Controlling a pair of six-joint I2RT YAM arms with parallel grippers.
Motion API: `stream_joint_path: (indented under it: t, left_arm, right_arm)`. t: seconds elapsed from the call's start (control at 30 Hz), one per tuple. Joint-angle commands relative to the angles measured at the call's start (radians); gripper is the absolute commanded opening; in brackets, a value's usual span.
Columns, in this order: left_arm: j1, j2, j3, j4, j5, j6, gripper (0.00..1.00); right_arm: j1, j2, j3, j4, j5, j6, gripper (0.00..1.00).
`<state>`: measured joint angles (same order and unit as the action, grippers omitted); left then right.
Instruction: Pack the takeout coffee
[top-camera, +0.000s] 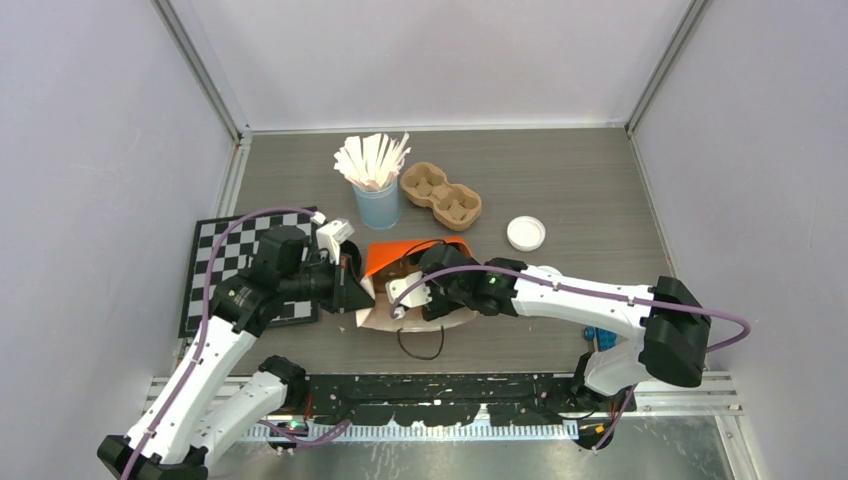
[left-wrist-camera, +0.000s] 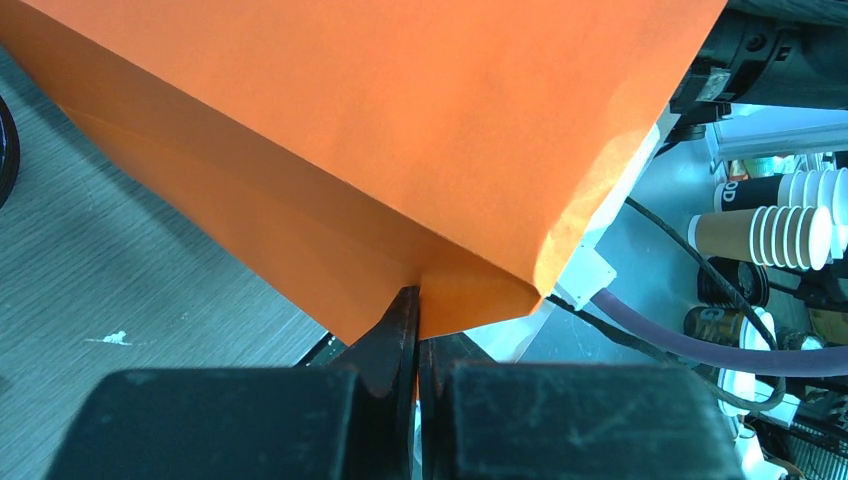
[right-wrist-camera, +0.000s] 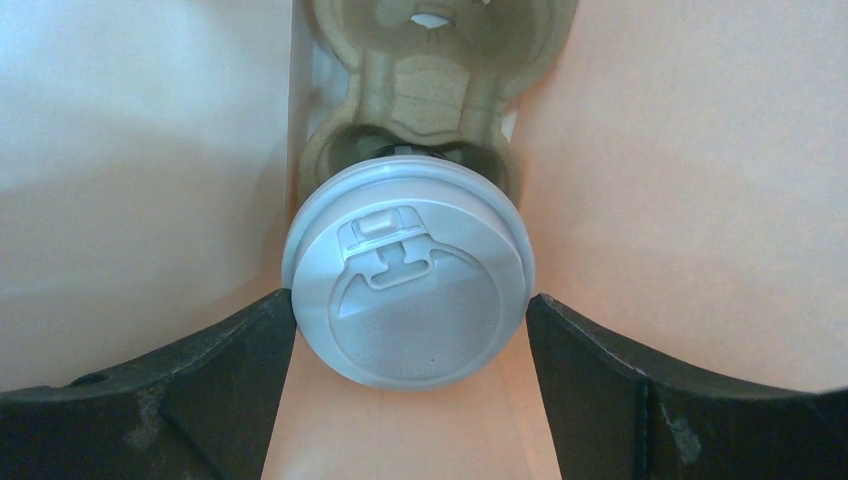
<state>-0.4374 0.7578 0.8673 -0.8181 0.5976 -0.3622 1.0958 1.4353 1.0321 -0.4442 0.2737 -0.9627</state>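
Inside the orange bag (top-camera: 395, 255), a lidded cup (right-wrist-camera: 408, 285) sits in a carrier (right-wrist-camera: 430, 90).

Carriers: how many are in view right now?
2. One carrier lies on the table beside the stick cup; a second carrier is inside the orange bag, holding a lidded cup. The bag may hide more.

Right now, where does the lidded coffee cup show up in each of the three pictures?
Top external: not visible; the right gripper hides it inside the orange bag.
Left wrist: not in it; only the bag's outside shows.
Right wrist: centre, the lidded coffee cup between the gripper's fingers.
Shared landmark: the orange bag.
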Motion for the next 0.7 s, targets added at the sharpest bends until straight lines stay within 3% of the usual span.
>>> stream_joint_path:
  t: [0.0, 0.67]
  left_arm:
    - [0.0, -0.002, 0.042, -0.022, 0.01, 0.001, 0.0]
    - [0.0, 0.008, 0.053, -0.032, 0.003, 0.008, 0.0]
  right_arm:
    - [0.005, -0.048, 0.049, -0.034, -0.003, -0.01, 0.9]
    - [0.019, -0.079, 0.076, -0.128, -0.053, 0.024, 0.93]
